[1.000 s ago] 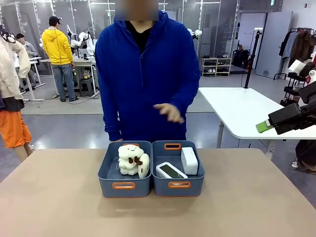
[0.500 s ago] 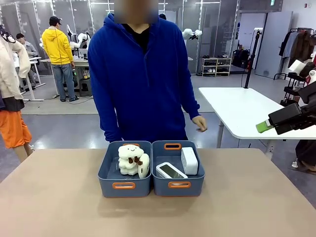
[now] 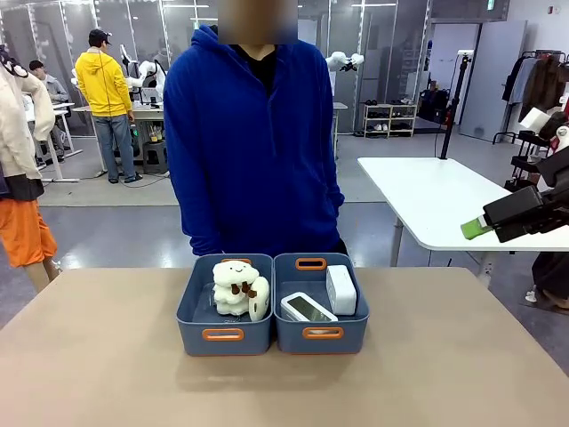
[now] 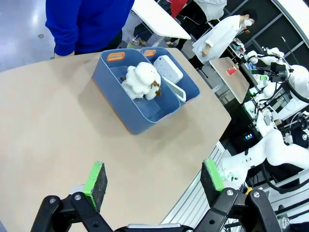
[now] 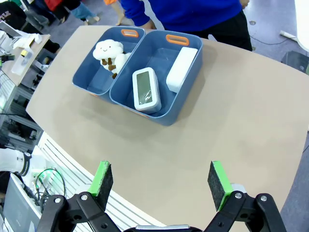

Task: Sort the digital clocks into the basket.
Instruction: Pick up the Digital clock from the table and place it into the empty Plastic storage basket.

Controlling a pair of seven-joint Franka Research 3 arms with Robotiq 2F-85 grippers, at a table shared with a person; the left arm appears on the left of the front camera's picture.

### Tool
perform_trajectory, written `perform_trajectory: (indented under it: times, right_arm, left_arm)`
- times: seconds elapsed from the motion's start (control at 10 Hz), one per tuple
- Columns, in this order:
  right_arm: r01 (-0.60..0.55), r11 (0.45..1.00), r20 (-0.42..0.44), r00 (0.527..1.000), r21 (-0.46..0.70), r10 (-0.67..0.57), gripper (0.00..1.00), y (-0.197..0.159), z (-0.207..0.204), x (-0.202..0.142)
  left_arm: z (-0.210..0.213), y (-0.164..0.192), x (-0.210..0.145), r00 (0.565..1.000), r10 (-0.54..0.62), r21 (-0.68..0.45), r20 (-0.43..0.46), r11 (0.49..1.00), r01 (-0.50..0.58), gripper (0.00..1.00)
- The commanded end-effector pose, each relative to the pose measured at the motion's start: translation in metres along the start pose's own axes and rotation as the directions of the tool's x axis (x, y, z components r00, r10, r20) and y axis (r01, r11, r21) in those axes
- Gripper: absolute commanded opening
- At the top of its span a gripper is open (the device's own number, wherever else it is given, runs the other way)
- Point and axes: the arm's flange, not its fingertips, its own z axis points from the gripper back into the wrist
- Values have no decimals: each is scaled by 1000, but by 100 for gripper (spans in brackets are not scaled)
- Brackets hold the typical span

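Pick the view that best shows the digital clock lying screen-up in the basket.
Right wrist view: the screen-up digital clock faces the camera fully inside the basket. Front view shows it foreshortened; left wrist view shows its edge.

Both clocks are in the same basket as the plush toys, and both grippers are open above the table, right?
Not quite. The two clocks share one basket, but the plush toys sit in the other basket beside it, as the right wrist view shows. The left gripper and right gripper are open above the table.
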Motion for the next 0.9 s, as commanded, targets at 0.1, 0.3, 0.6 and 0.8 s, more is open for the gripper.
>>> perform_trajectory:
  times: [0.1,0.3,0.6,0.8]
  right_arm:
    - [17,1000,-2,1000,-16,-17,100,2,-2,0]
    - [17,1000,-2,1000,-16,-17,100,2,-2,0]
    - [17,1000,-2,1000,-16,-17,100,2,-2,0]
    - [17,1000,-2,1000,-16,-17,100,2,-2,0]
  left_arm:
    - [1,-1,5,1000,19,-14,7,1000,-19,99]
    - [1,-1,5,1000,19,-14,7,1000,-19,99]
    - [1,-1,5,1000,19,-14,7,1000,-19,99]
    - [1,-1,5,1000,19,-14,7,1000,-19,99]
